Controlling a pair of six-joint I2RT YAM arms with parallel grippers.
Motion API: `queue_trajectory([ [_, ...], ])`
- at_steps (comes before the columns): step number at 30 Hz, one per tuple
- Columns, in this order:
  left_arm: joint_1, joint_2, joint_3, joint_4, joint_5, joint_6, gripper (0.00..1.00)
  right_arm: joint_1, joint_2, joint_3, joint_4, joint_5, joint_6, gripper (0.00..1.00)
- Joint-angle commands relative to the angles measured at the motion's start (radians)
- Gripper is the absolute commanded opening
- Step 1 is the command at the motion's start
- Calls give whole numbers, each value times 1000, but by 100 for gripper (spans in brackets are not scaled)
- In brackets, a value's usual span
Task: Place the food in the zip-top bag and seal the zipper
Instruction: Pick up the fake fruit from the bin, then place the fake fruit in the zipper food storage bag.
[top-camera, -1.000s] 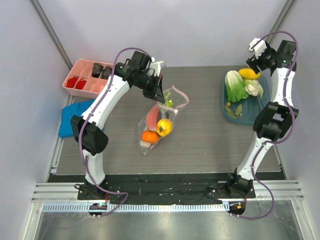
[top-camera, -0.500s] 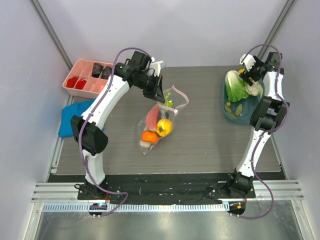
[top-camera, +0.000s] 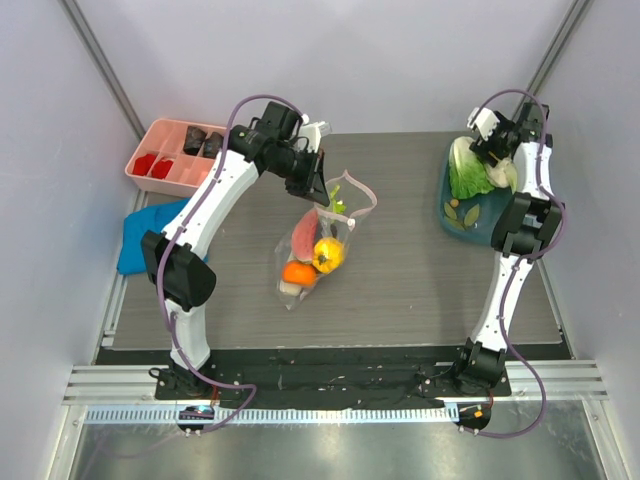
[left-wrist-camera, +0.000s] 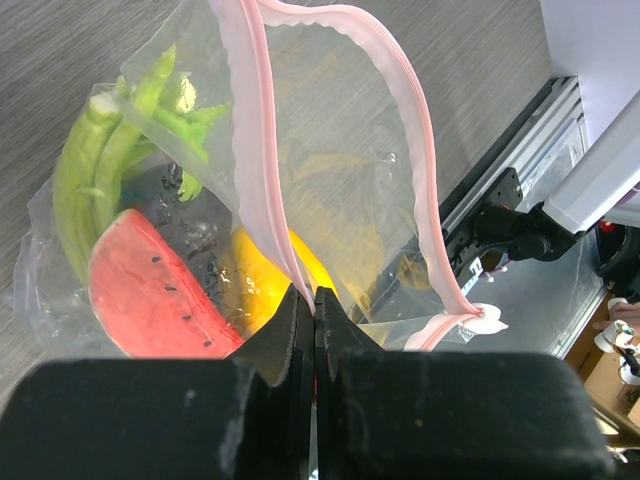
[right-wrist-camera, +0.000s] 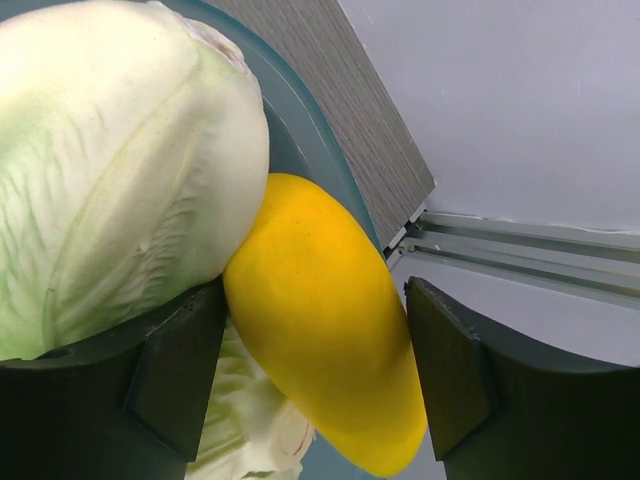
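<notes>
The zip-top bag (top-camera: 316, 238) lies mid-table, its mouth lifted toward the back. My left gripper (top-camera: 321, 189) (left-wrist-camera: 315, 296) is shut on the pale pink zipper (left-wrist-camera: 262, 150) at the near lip, and the far lip hangs open. A watermelon slice (left-wrist-camera: 150, 295), green stalks (left-wrist-camera: 100, 170), a yellow fruit (left-wrist-camera: 300, 262) and an orange (top-camera: 298, 271) are in the bag. My right gripper (top-camera: 489, 140) (right-wrist-camera: 315, 290) is open and straddles a yellow fruit (right-wrist-camera: 320, 310) lying against a pale green cabbage (right-wrist-camera: 110, 170) (top-camera: 465, 170). Its left finger touches the fruit; the right one touches it too.
The cabbage and the yellow fruit rest on a teal plate (top-camera: 470, 218) at the back right, near the table's edge and the wall. A pink compartment tray (top-camera: 172, 157) sits at the back left, with a blue cloth (top-camera: 140, 235) in front of it.
My right gripper has swung left from the back right corner and come down over the plate, so its jaws now sit either side of the yellow fruit. The left arm and bag have not moved.
</notes>
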Motion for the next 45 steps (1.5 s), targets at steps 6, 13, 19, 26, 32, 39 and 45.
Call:
queue_trajectory([
  [6, 7, -7, 33, 9, 9, 4, 0, -4, 69, 21, -109, 10, 169, 58],
  [13, 7, -13, 29, 15, 11, -1, 0, -18, -37, -27, -97, -46, 250, 33],
  [19, 7, -26, 24, 15, 19, -2, 0, -47, -161, -67, -54, -102, 335, 21],
  [26, 7, -39, 4, 29, 22, 2, 0, -73, -271, -96, -33, -170, 422, 18],
  [32, 7, -44, 5, 32, 26, 7, 0, -92, -354, -142, -33, -201, 459, 17],
  [39, 7, -46, 4, 32, 34, 2, 0, -93, -521, -245, -36, -354, 670, 16],
  [45, 5, -42, -1, 51, 72, -30, 0, -55, -734, -479, 102, -522, 1042, 16],
])
